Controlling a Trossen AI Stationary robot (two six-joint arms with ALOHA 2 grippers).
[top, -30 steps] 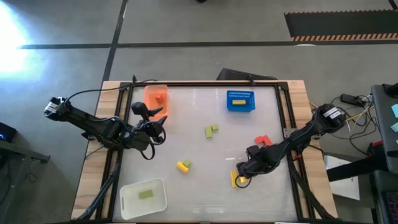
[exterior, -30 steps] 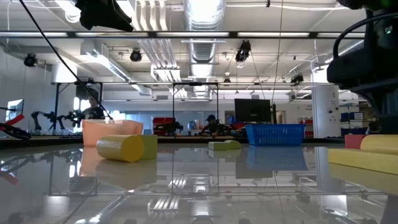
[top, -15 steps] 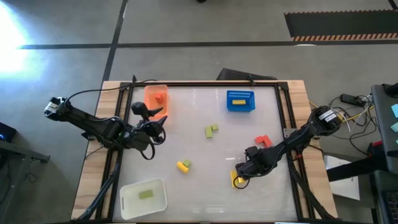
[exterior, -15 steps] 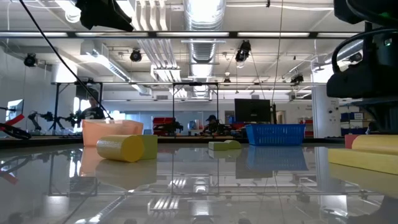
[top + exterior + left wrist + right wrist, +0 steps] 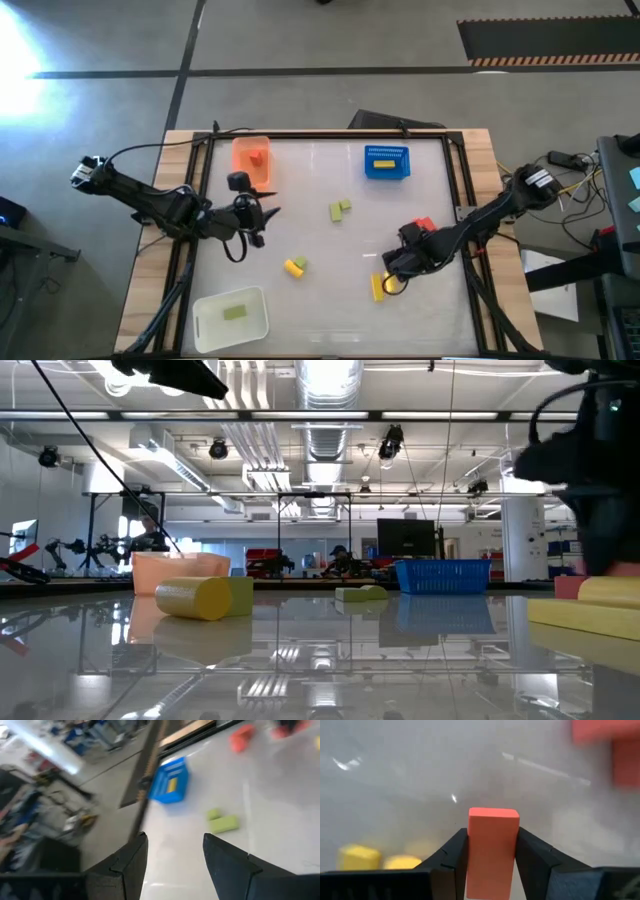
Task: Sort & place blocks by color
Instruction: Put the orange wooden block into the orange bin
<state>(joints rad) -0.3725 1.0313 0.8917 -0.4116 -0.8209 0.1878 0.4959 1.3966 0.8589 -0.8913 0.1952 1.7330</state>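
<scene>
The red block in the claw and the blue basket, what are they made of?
The red block, shut between the right claw fingers, looks like matte foam or painted wood: flat colour, no shine, soft edges. I can't tell which. The blue basket looks like hard plastic: its walls are a grid of thin molded ribs.

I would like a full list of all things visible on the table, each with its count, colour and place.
Orange tray: one, far left corner, a red block inside.
Blue basket: one, far side, a yellow block inside.
White tray: one, near left, a green block inside.
Green blocks: two, table centre.
Yellow and green pair: near centre.
Yellow blocks: near right.
Red blocks: right side.
Left gripper: open, empty.
Right gripper: shut on a red bar.
</scene>
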